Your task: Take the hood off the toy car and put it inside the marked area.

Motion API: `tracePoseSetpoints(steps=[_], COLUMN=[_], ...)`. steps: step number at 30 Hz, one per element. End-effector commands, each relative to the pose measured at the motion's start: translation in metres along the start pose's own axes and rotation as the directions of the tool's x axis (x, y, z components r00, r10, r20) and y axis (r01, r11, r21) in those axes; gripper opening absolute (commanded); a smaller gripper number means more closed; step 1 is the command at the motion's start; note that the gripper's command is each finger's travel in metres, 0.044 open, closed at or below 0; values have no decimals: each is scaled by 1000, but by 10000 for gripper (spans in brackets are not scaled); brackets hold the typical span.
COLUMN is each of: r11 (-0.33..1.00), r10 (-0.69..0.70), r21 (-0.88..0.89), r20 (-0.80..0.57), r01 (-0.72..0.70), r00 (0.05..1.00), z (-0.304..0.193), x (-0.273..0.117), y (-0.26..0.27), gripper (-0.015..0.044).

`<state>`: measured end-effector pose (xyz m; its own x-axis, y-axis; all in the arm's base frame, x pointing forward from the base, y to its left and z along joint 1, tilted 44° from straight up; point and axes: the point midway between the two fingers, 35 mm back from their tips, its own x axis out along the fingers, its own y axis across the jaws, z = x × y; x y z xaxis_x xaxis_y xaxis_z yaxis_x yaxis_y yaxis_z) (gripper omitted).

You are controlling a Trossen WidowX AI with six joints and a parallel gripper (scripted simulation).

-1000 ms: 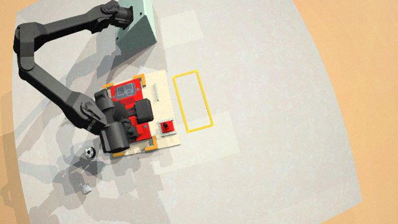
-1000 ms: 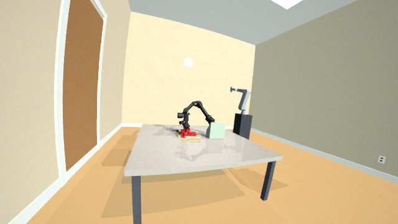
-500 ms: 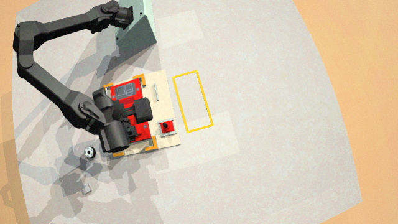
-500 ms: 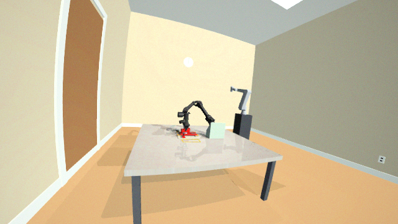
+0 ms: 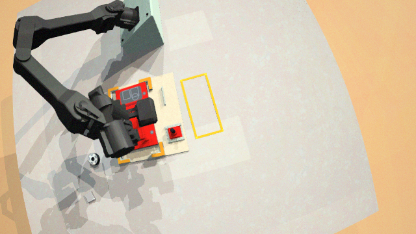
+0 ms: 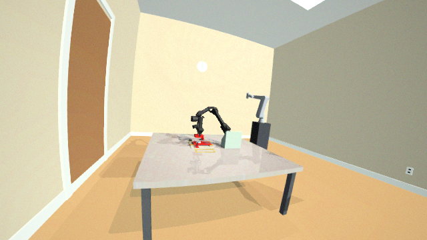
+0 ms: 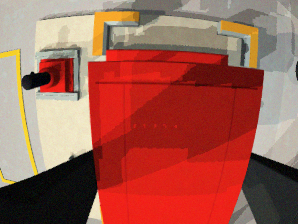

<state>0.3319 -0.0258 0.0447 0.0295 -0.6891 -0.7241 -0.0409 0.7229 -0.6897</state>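
The hood (image 6: pixel 197 136) (image 7: pixel 175 110) is a flat red panel, held raised above the toy car with a gap below it in the exterior view. My gripper (image 6: pixel 199 134) (image 7: pixel 172 160) is shut on the hood, one black finger at each side. The red toy car (image 5: pixel 151 140) (image 6: pixel 207 143) (image 7: pixel 165 55) sits on the cream board between orange corner brackets. The arm hides much of the car and the hood in the top view. The marked area, a yellow rectangle outline (image 5: pixel 209 134) (image 6: pixel 205 152), lies on the table beside the board, with nothing in it.
On the cream board (image 5: pixel 172 114) (image 7: pixel 55 122) stand a red block with a black knob (image 5: pixel 175 133) (image 7: pixel 59 75) in a grey holder and a thin grey strip (image 5: pixel 163 96). A wheel (image 5: pixel 92 158) and small grey piece (image 5: pixel 90 197) lie nearby. A pale green box (image 5: pixel 146 36) (image 6: pixel 233 140) stands at the arm's base.
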Motion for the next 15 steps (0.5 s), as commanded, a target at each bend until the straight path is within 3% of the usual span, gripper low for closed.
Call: tracePoseSetpoints(steps=[1,15], r11=[1000,1000], r10=[6,29], r21=[-3,0], r20=[-7,0], r01=[-6,-29], r00=[1000,1000], z=[1,1], x=[2,-8], y=[14,110], gripper=[0,0])
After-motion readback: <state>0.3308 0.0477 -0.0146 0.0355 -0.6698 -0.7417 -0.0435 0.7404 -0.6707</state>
